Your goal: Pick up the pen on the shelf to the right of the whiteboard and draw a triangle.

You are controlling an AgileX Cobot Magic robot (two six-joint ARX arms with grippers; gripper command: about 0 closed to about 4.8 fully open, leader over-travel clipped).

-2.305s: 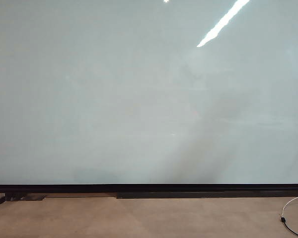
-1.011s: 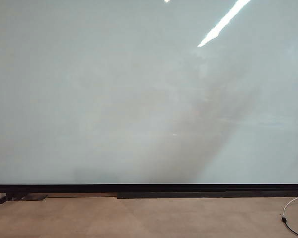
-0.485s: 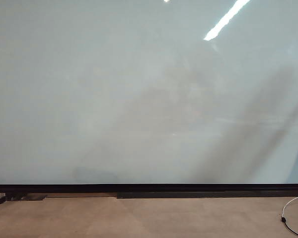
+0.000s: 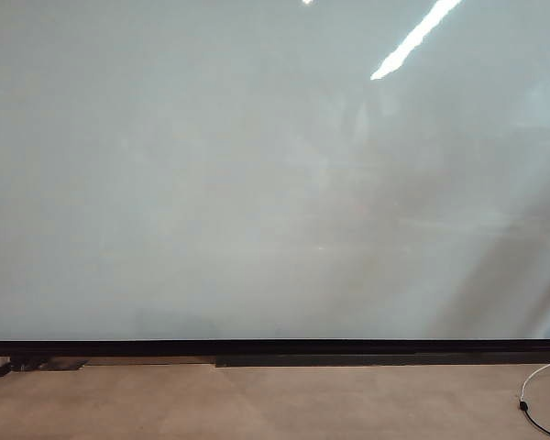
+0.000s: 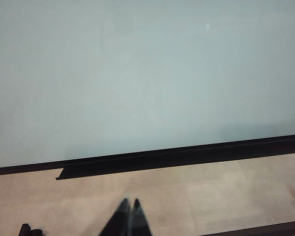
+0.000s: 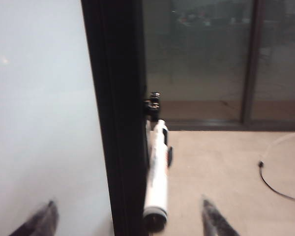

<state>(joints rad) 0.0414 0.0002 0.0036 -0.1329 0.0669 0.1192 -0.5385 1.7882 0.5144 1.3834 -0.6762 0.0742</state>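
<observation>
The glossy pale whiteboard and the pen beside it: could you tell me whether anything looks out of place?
Nothing stands out. The glossy pale whiteboard is unmarked, and the white-barrelled pen sits beside its black frame.

Grey reflections on the whiteboard (image 4: 165, 183) have shifted — spreading rightward.

whiteboard (image 4: 211, 183): fills view, blank | floor (image 4: 257, 403): beige | cable (image 4: 532, 394): lower right

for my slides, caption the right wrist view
Open right gripper nears the pen beside the whiteboard.
</observation>
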